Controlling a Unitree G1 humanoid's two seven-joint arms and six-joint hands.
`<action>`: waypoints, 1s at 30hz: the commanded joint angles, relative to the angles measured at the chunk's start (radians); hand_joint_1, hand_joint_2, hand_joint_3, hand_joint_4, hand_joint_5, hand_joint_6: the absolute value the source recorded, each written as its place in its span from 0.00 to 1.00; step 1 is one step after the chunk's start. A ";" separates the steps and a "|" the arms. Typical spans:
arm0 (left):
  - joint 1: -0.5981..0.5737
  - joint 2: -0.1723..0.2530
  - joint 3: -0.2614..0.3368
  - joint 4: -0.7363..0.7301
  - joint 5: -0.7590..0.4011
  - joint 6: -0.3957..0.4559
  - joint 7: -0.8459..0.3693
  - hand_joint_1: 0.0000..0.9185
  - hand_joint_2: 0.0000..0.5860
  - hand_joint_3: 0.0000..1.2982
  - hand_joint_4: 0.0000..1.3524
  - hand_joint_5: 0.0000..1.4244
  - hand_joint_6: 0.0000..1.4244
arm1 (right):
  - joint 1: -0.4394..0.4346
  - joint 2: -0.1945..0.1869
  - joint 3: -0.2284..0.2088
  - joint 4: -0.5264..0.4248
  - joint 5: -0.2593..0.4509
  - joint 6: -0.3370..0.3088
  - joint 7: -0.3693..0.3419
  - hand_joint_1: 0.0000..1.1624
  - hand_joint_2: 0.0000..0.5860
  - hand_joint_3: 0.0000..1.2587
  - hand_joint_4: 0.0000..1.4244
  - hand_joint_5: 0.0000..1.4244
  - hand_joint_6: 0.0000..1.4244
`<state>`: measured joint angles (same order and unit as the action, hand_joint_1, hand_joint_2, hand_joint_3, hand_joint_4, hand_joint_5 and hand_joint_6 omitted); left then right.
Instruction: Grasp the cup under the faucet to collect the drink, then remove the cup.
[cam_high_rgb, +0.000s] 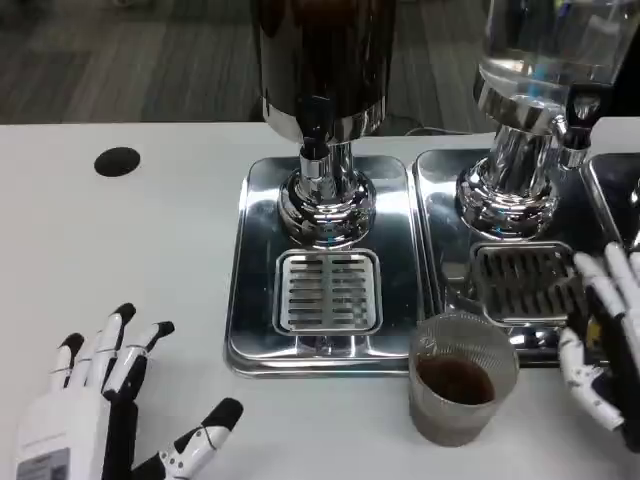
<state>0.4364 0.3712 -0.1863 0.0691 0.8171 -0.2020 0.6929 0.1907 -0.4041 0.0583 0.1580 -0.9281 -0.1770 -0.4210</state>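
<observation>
head view: we judge the ribbed clear cup light, slippery, spillable; grip mid-wall; left hand and right hand spread, empty

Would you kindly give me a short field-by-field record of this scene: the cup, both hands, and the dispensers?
cup: ribbed clear cup holding dark drink, upright on the table in front of the trays, not under a faucet
left hand: fingers spread, holding nothing, apart from the cup
right hand: beside the cup's right, holding nothing
dark dispenser: on the left drip tray
clear dispenser: on the right tray
</observation>
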 joint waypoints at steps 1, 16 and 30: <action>0.009 0.003 0.003 0.017 0.007 -0.006 0.015 0.00 0.24 0.20 0.00 0.09 0.03 | -0.018 -0.017 0.023 0.044 -0.001 0.042 -0.046 0.03 0.99 0.10 0.00 0.00 0.00; 0.071 -0.018 -0.031 -0.035 0.082 0.009 0.067 0.00 0.23 0.19 0.00 0.09 0.03 | 0.005 -0.087 0.081 0.131 0.042 -0.046 -0.177 0.02 1.00 0.10 0.00 0.00 0.00; 0.096 -0.022 -0.045 -0.021 0.080 0.004 0.094 0.00 0.23 0.20 0.00 0.09 0.03 | 0.027 -0.101 0.105 0.109 0.057 -0.056 -0.194 0.02 1.00 0.09 0.00 0.00 0.00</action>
<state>0.5230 0.3502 -0.2248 0.0411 0.8815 -0.1973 0.7666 0.2064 -0.4965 0.1554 0.2746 -0.8786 -0.2231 -0.5960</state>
